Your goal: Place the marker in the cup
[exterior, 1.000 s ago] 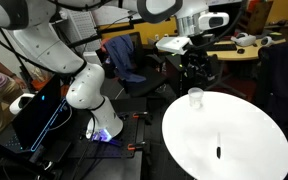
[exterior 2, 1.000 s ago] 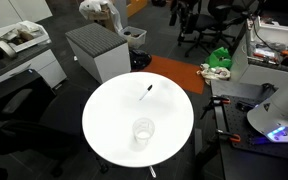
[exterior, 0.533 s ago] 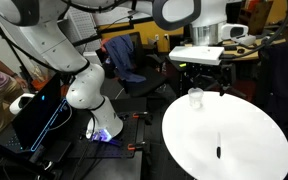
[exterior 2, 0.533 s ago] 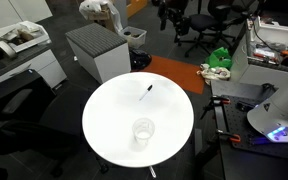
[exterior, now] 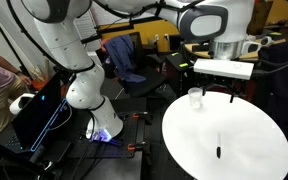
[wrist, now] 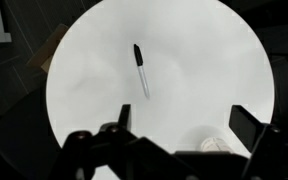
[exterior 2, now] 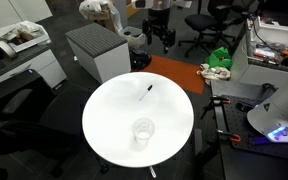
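The arm [exterior: 216,22] has swung in; wrist view shows fingers [wrist: 246,122] spread.

A round white tabletop [exterior 2: 104,120] is filling the middle of the exterior view. The marker [exterior 2: 148,94] is lying flat on its far part, angled diagonally. The cup [exterior 2: 143,132] is standing upright nearer the camera, well apart from the marker and close to the near rim. The gripper [exterior 2: 158,42] is hanging high beyond the tabletop's far edge, its dark fingers [exterior 2: 149,38] pointing down and touching nothing. A grey ribbed cabinet [exterior 2: 96,50] is sitting just behind the tabletop, and a green and white cloth [exterior 2: 219,62] is resting on a surface off to the side.
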{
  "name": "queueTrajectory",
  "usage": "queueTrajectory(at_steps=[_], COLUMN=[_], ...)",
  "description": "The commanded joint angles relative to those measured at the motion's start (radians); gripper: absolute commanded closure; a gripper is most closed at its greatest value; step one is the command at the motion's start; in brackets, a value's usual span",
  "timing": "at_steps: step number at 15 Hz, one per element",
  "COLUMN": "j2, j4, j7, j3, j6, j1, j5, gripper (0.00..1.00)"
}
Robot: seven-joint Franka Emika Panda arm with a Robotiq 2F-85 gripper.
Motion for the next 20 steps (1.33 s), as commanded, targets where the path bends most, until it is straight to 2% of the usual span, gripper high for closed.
queueTrajectory(at_steps=[1, 7, 14, 20], j2=[0.107, 0.18, 0.175, 0.161], j4=[0.069, 0.078, 0.064, 0.016], j7=[-0.049, 0.041, 0.013, 0.115], j3=[0.035, 0.061, 0.068, 0.071], j6=[-0.005, 0.013, 0.009, 0.085], j1=[-0.032, -0.061, -0.071, -0.061], j5=[0.067, 0.037, 0.042, -0.029], gripper=[0.0, 0.0, 0.0, 0.0])
